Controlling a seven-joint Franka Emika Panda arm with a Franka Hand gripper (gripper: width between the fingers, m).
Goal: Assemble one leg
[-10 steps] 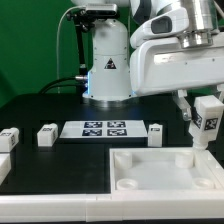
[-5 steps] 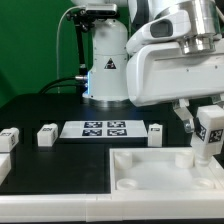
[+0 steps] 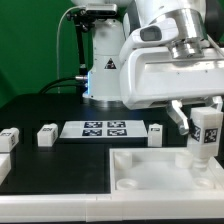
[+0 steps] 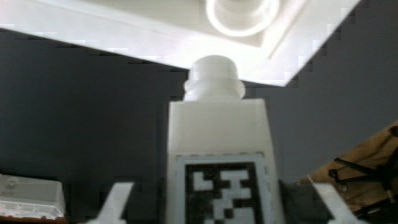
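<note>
My gripper (image 3: 203, 120) is shut on a leg (image 3: 205, 135), a small white post with a black-and-white tag. It holds the leg upright at the exterior view's right, just over the near right corner of the large white tray-like piece (image 3: 150, 172). In the wrist view the leg (image 4: 222, 140) stands between my gripper's (image 4: 222, 208) fingers. The leg's rounded peg (image 4: 214, 75) points at the tray's corner, where a round hole (image 4: 240, 12) shows. I cannot tell whether the peg touches the tray.
Three more legs lie on the black table: two at the exterior view's left (image 3: 10, 138) (image 3: 46, 135) and one right of the marker board (image 3: 156, 133). The marker board (image 3: 98, 129) lies mid-table. The robot base (image 3: 108, 65) stands behind it.
My gripper has come down a little with the leg, bringing it closer to the tray's near right corner. The arm's body has swung further into view.
</note>
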